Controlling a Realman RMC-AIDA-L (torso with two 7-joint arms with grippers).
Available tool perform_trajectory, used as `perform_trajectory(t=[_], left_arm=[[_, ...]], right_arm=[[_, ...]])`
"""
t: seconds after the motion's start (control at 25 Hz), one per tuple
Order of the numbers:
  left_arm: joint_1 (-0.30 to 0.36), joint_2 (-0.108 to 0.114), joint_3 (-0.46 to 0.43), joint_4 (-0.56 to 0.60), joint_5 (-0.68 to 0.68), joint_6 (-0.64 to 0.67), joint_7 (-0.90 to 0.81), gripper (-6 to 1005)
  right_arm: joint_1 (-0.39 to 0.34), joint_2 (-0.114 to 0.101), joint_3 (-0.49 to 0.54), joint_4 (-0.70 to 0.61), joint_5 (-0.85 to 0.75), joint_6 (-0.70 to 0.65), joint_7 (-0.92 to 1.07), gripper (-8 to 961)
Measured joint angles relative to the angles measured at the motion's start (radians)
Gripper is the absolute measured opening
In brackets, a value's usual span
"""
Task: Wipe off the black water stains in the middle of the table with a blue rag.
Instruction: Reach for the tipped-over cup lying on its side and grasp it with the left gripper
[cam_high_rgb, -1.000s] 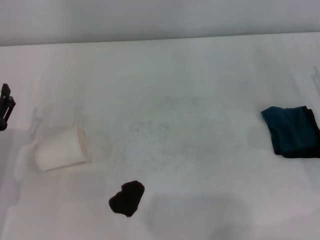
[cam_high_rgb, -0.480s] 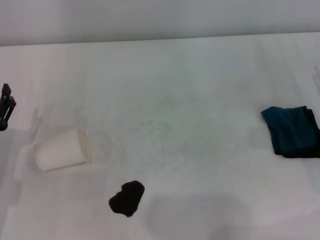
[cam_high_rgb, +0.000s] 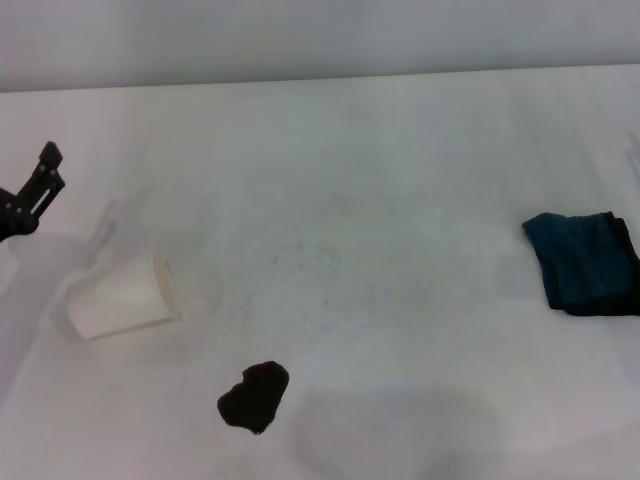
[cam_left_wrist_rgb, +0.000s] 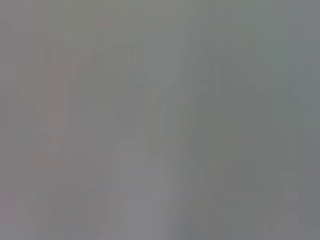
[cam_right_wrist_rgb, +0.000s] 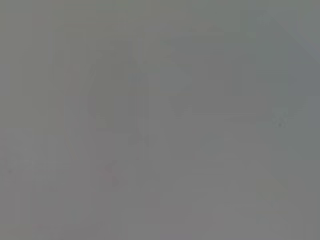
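Fetching the blue rag (cam_high_rgb: 583, 262) is, in my judgement, the step in hand, because the cloth lies untouched near the right edge of the bench (cam_high_rgb: 380, 180), well apart from the black water stain (cam_high_rgb: 254, 396). The stain is one small lobed blotch close to the front of the bench, a little left of the middle.

Only the left tool (cam_high_rgb: 30, 195) shows in the head view, at the far left edge, above the bench and near a white cup (cam_high_rgb: 124, 297) that lies on its side. I cannot tell if this tool is wide or narrow. The right tool is not in view, and both wrist views show only a plain grey blur.

To do the step well, the arm nearer to the rag, which is the right one, should come down on the middle of the folded cloth and pinch several layers together, so that it does not unfold and drag. Then it should press the rag flat on the blotch and sweep across the whole of it.

The path between rag and stain is open. The fallen cup lies near the stain on its left, so a wide sweep toward that side could knock it and make it roll.
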Motion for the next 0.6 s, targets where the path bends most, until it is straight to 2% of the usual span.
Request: perform_trajectory(t=[0.2,0.4,0.6], left_arm=[[-0.09,0.014,0.0,-0.209,0.155,0.053,-0.344,831],[-0.181,0.013,0.002,-0.522,0.283,0.219,-0.67,830],[-0.287,0.016,0.003,-0.832,0.509,0.406,-0.914,829]], right_arm=[[0.002,0.002,0.004,-0.001,0.001,0.0,0.001,668],[0.019,0.005,0.005,0.008,0.002,0.003,0.005,668],[0.028,0.008,0.001,0.028,0.004,0.026,0.011,667]])
